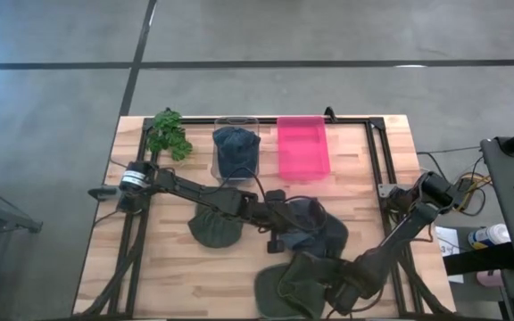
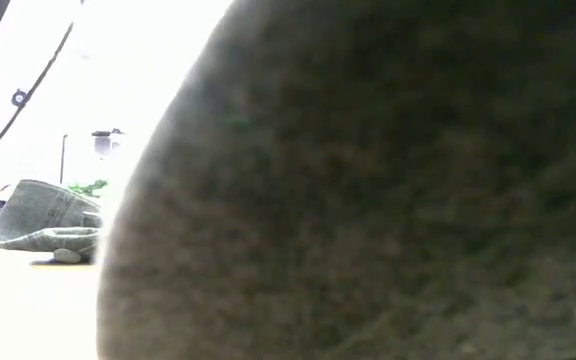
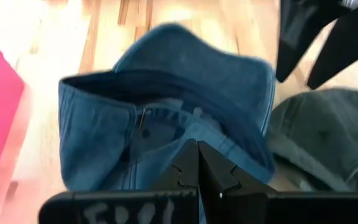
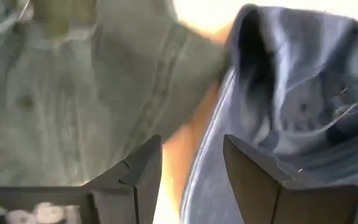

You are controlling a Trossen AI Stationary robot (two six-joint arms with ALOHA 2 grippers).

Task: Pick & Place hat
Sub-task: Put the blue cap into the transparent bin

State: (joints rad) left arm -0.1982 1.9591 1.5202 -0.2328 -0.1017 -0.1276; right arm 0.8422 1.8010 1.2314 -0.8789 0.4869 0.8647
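A blue-grey hat (image 1: pixel 318 223) lies mid-table, its open underside facing the left wrist camera (image 3: pixel 166 106). My left gripper (image 3: pixel 197 149) is shut above it, at the hat's left side in the high view (image 1: pixel 277 230). One olive hat (image 1: pixel 217 228) rests under the left arm. Another olive hat (image 1: pixel 293 287) lies at the near edge and fills the low view (image 2: pixel 368 200). My right gripper (image 4: pixel 191 162) is open above the strip of table between that olive hat (image 4: pixel 73 93) and the blue-grey hat (image 4: pixel 291 106), touching nothing. My left gripper holds nothing between its two shut fingers. The fingers come at a slant from the table's left side.
At the far side stand a clear bin (image 1: pixel 236 125) holding a dark blue hat (image 1: pixel 236 150), a pink bin (image 1: pixel 303 147) and a green plant (image 1: pixel 169 134). A black frame (image 1: pixel 377 152) runs round the table. Bare wood lies at the near left.
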